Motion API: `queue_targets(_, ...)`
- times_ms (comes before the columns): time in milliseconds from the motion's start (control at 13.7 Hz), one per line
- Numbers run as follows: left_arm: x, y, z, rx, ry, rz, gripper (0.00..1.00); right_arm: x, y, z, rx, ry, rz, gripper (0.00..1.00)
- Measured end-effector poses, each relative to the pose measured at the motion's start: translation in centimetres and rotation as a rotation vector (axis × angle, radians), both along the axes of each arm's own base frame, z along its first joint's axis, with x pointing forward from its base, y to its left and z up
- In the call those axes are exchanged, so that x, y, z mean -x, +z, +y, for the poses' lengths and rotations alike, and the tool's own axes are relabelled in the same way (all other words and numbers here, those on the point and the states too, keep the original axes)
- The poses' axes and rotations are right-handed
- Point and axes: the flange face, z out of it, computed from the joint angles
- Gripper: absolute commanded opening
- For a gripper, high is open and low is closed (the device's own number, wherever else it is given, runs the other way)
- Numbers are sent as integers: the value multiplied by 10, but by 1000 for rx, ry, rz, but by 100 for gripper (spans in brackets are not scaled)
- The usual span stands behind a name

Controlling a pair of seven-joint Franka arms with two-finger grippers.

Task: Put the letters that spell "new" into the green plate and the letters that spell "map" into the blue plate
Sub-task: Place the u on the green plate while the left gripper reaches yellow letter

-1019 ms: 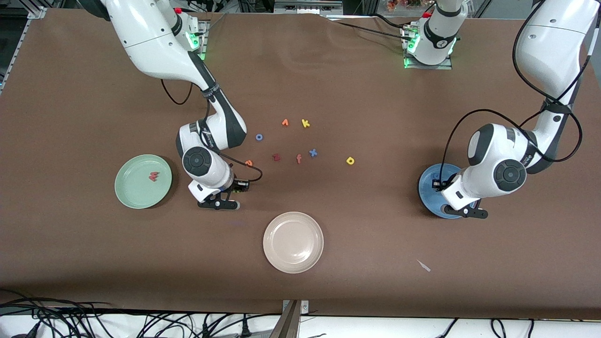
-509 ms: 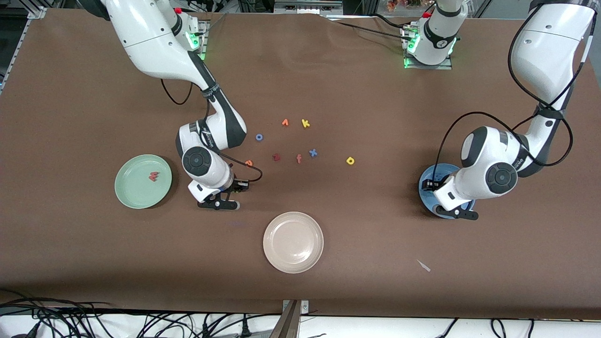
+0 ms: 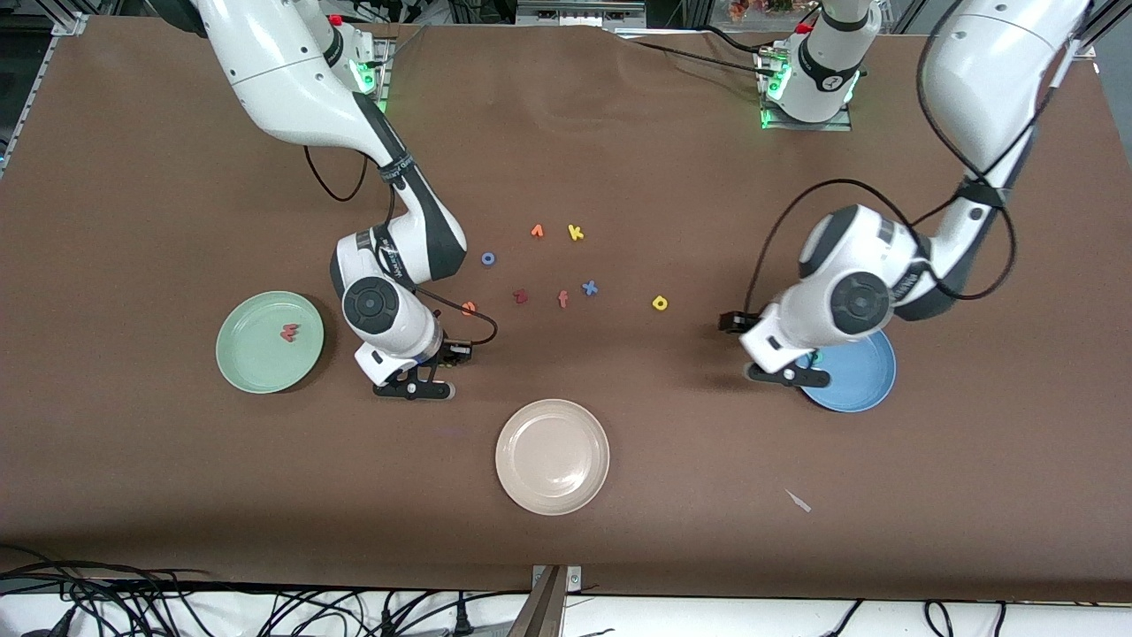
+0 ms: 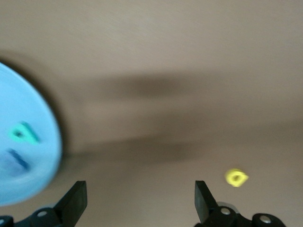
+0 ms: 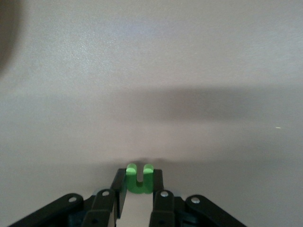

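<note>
1. Right gripper (image 5: 138,189): fingers clamped on the green n (image 5: 139,178), which sticks out between the fingertips. In the front view this gripper (image 3: 416,382) is low over bare table, between the green plate (image 3: 256,363) and the beige plate (image 3: 531,473).
2. Left gripper (image 4: 139,201): jaws spread wide, nothing between them. In the front view it (image 3: 787,372) is over the rim of the blue plate (image 3: 858,385), on the side toward the loose letters.
3. Blue plate contents, left wrist view: teal p (image 4: 22,133) and blue m (image 4: 15,160) lie in the plate (image 4: 38,118).
4. Yellow a (image 3: 660,303) lies on the table, between the blue plate and the letter cluster; it also shows in the left wrist view (image 4: 236,177).
5. Green plate holds the pink w (image 3: 288,333).
6. Orange e (image 3: 469,308) lies on the table just beside the right arm's wrist, farther from the camera than the right gripper.
7. Other letters, mid-table: blue o (image 3: 488,259), red z (image 3: 520,296), salmon f (image 3: 562,299), blue x (image 3: 589,287), yellow k (image 3: 576,233), and an orange letter (image 3: 537,231) I cannot read.
</note>
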Motion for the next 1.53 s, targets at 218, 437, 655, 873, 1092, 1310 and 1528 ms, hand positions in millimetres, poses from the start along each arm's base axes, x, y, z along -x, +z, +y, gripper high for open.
queue_targets(218, 32, -6, -70, -29, 51, -1, 100, -5, 24, -42, 26, 119, 15, 1)
queue_targets(437, 57, -19, -106, -31, 31, 4, 100, 9, 43, -100, 42, 195, 32, 1)
queue_targets(655, 75, -29, -125, -38, -10, 18, 100, 31, 44, -159, 59, 226, 67, 1)
queue_targets(873, 85, -40, -128, -79, -63, -5, 100, 42, 33, -218, 87, 188, 112, 1)
queue_targets(1092, 90, -54, -128, -57, -69, -22, 99, 47, 26, -253, 101, 173, 136, 7)
queue_targets(1310, 88, -65, -127, -25, -56, -39, 69, 48, 17, -282, 106, 149, 154, 100)
queue_targets(1528, 87, -79, -126, -19, -76, -61, 59, 46, 16, -286, 107, 142, 148, 100)
